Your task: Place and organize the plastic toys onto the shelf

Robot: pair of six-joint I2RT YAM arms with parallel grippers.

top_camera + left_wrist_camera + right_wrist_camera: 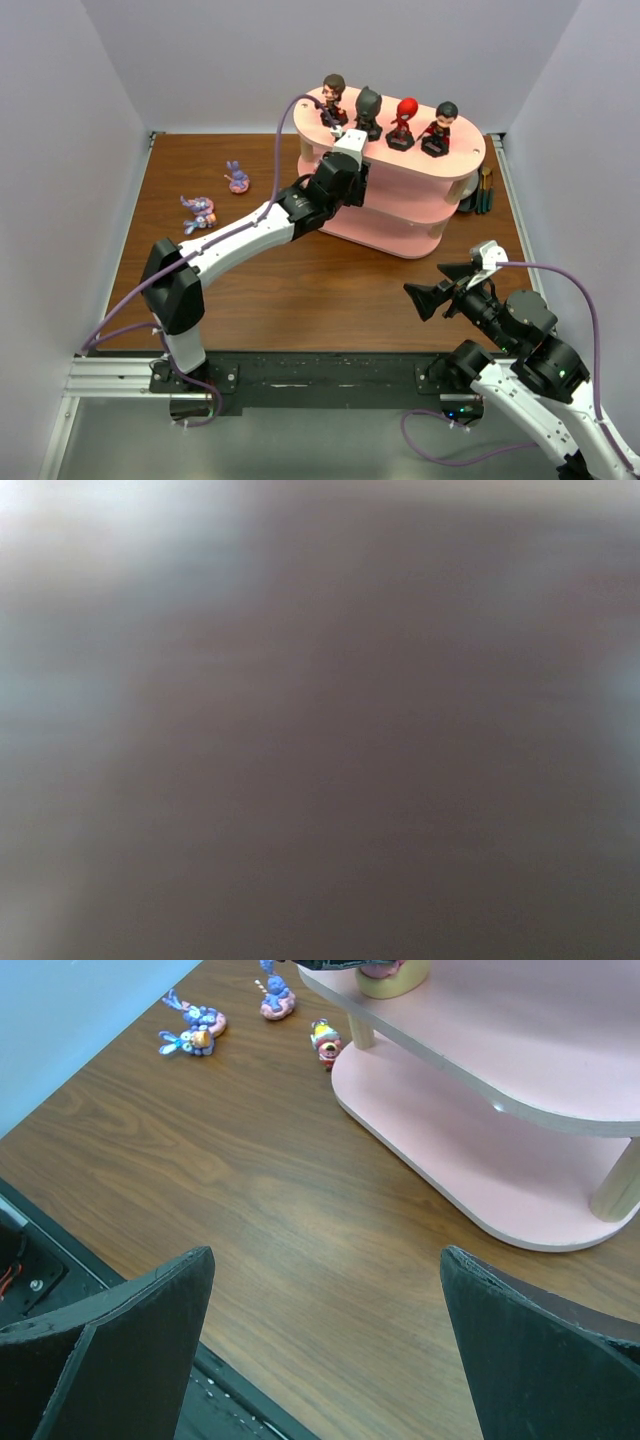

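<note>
Plastic figurines with big heads stand upright in one row on the pale pink top board of the shelf (466,150), at the far right of the table (300,290). From the left they are the brown-haired figure (333,98), the black-masked figure (369,110), the red-masked figure (403,122) and the black-haired figure (440,128). I judge this row as nearly done. The pink boards below show mostly bare surface in the right wrist view. Not yet on the shelf are a pair of purple-blue creatures (198,212) and a third creature (237,180), lying on the table well to the left of it. A tiny pink and red toy (325,1045) also lies on the wood, just beside the rim of the lowest board.

The left gripper (337,128) is at the middle board, below the brown-haired figure, probably to set or straighten something there. Whether its fingers pinch something or stand apart I cannot tell. The top view is too small, and the left wrist view is only blur, perhaps because the camera is very close to something. The right gripper (327,1260) hangs over the near right part of the table with its fingers spread wide and nothing between them. I think it waits there to keep out of the way. Dark pens (483,190) lie just beside the right end of the shelf.
</note>
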